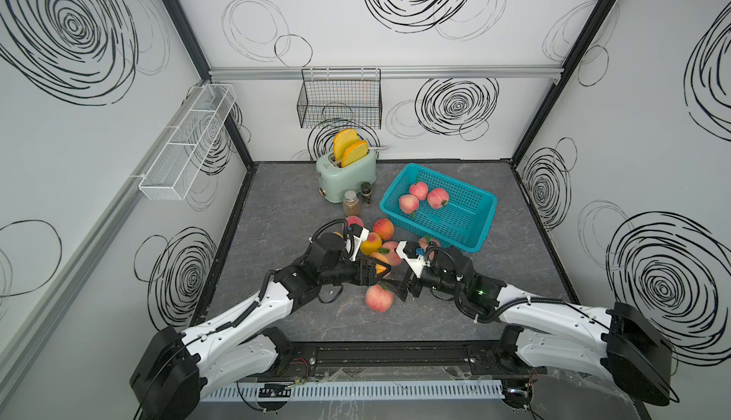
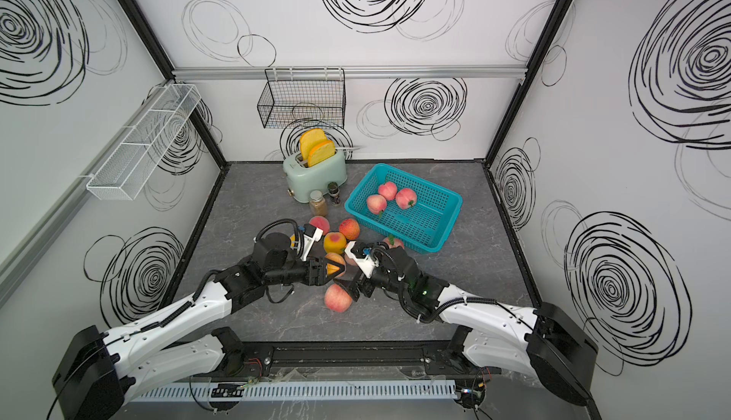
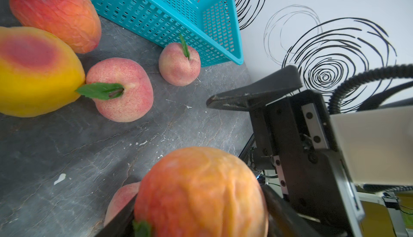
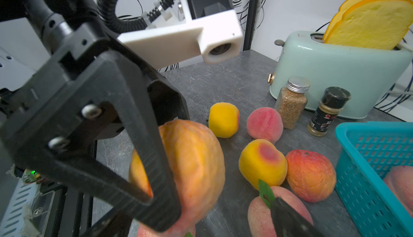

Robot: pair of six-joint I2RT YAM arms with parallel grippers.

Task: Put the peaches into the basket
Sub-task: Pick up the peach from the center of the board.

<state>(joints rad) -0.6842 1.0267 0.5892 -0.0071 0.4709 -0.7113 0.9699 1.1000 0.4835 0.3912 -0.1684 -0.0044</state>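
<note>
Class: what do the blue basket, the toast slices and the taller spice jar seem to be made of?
Basket: glossy moulded plastic, uniform colour, slotted walls. Toast slices: probably matt foam, soft rounded edges. Jar: clear glass or plastic, contents visible; ribbed silver lid looks metal.

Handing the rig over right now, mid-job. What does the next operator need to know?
Left end effector: shut on an orange-yellow peach, not yet at the basket.
Right end effector: open and empty, close beside the left one, next to the front pink peach.
Done: three pink peaches lie in the teal basket.
Left: drop the held peach in, then collect about seven loose peaches on the table, one right against the basket's wall.
</note>
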